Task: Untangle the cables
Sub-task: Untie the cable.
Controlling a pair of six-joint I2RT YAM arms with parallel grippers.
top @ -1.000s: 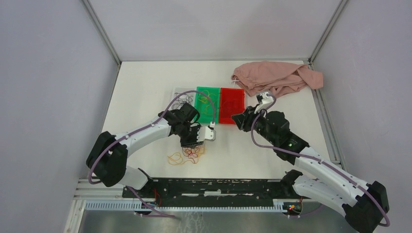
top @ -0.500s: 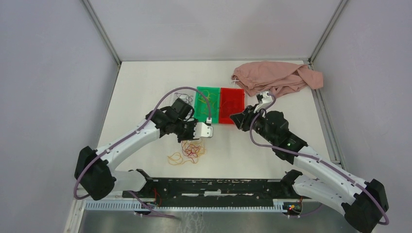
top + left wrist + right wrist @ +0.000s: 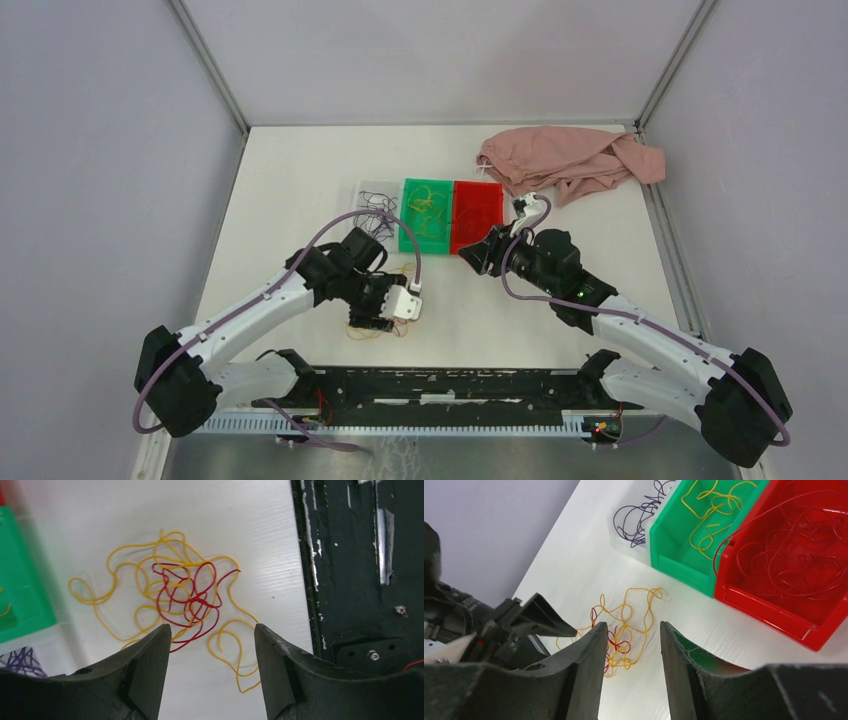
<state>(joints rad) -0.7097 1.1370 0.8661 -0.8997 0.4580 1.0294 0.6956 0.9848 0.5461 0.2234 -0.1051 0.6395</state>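
Directly below the left claw (image 3: 210,642), ahead of its spread fingers, the tangle (image 3: 185,600) of cables lies on the desk (image 3: 290,190). Yellow-orange loops wind around a tighter knot of red strands. This claw is released, jaws wide apart and gripping nothing. It hovers over the heap, apparently clear of it. I judge it is placed there to come down on a single strand and draw it out of the rest. The red knot sits between the two fingers, and loose yellow loops trail out past both of them.

The right claw (image 3: 631,630) is likewise released, with nothing between its fingers. It stands off to one side with the same tangle ahead of it and lower down. It seems near enough to pin the heap or take a strand's other end.

Near the right claw, three bins stand in a row, side against side. The clear bin (image 3: 626,547) holds dark purple strands, the green bin (image 3: 674,565) yellow ones and the red bin (image 3: 774,615) red ones. Sorting by colour looks like the reason for this row, each freed cable going to its matching bin. A pink cloth (image 3: 570,160) lies crumpled well beyond the bins and seems to play no part.

No brand, label or writing can be read in any view.
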